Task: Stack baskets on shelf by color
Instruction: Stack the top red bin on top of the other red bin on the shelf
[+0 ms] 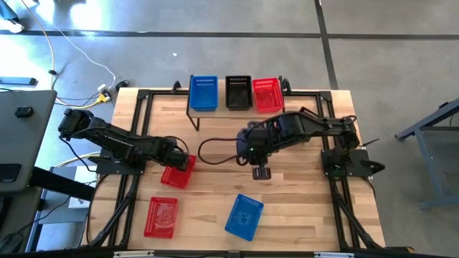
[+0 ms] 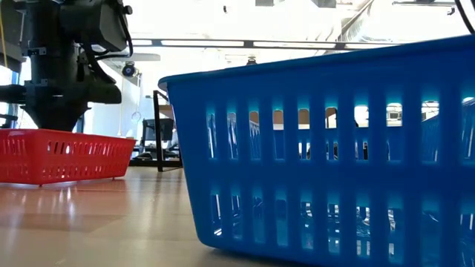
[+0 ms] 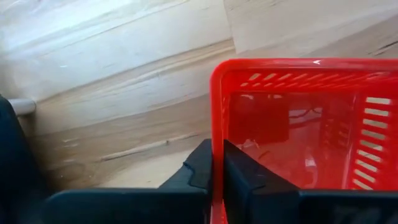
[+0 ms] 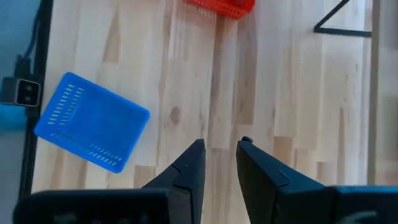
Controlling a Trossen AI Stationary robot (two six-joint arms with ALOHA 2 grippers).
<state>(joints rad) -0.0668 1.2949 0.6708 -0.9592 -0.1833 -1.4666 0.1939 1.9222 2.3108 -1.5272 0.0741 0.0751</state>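
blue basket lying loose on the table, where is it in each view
High: blue basket near the front edge, right of centre.
Low: fills the right foreground.
Left wrist: not in it.
Right wrist: on the left, beyond the right claw.
Shared landmark: the red basket the left claw grips.

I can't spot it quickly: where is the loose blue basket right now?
In the high view the blue basket lies on the table's near part, right of a red basket, below the right end effector.
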